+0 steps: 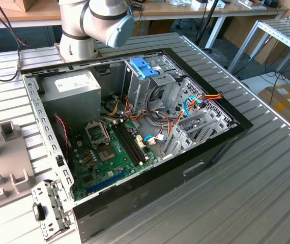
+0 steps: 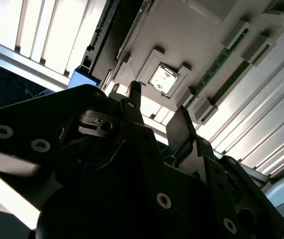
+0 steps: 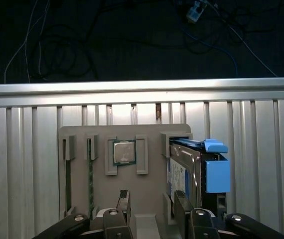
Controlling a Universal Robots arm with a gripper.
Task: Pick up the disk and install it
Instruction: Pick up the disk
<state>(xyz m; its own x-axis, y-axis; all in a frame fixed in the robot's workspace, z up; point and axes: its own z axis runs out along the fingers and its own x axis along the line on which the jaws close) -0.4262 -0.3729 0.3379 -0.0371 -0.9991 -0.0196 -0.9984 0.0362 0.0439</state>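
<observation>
One black gripper (image 3: 153, 200), fingers (image 3: 124, 201) spread; blue-railed metal disk (image 3: 192, 167).

disk (image 3: 192, 169): on edge in fixture tray (image 3: 82, 137) slot, just ahead of the gripper (image 3: 153, 199); near end hidden behind one finger (image 3: 181, 205), label too oblique to make out.
gripper: body cut off by the first wrist view's edge.
robot arm (image 1: 96, 23): upper links cut off in exterior view.

The tool (image 2: 158, 102), fingers apart, hovers near a square chip (image 2: 163, 78) seated in the grey plate (image 2: 197, 35) on the ribbed bench (image 2: 27, 30).
</observation>
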